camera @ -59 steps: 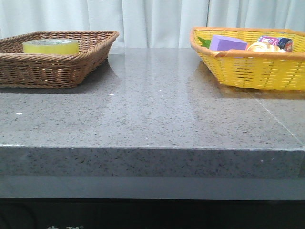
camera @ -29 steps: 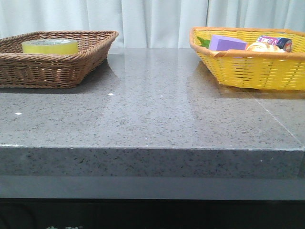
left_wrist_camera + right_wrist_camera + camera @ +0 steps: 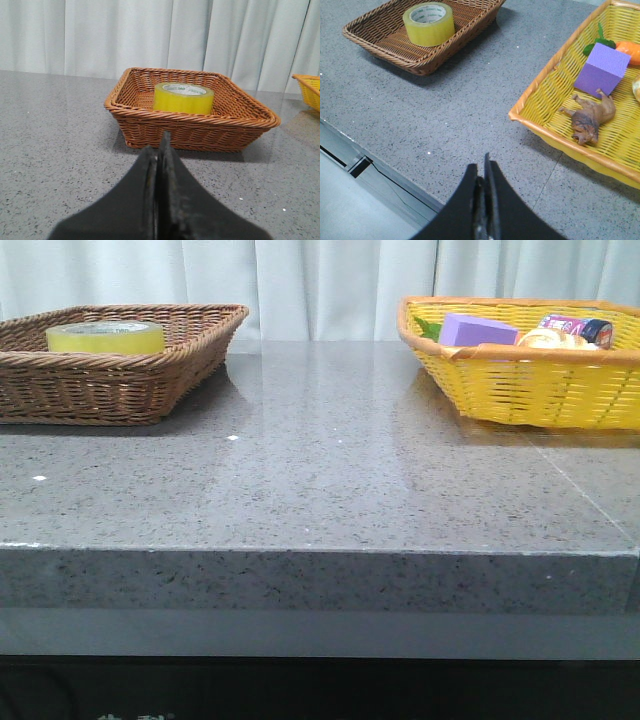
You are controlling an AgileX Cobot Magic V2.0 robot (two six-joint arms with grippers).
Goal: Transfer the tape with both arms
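The squat roll of translucent yellow packing tape (image 3: 105, 337) is sitting flat inside the brown woven wicker basket (image 3: 190, 350) on the speckled grey stone table (image 3: 330, 470), its white core label carrying green print too small to read. The left gripper (image 3: 158, 150) and the right gripper (image 3: 484, 172) are both hanging over the table with fingers pressed together, holding nothing. The yellow woven basket (image 3: 545, 97) is holding a purple foam block (image 3: 601, 69) and a brown animal figurine (image 3: 589, 120).

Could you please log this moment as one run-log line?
tape: in brown basket | left pincer: shut, empty | right pincer: shut, empty | transfer: not begun
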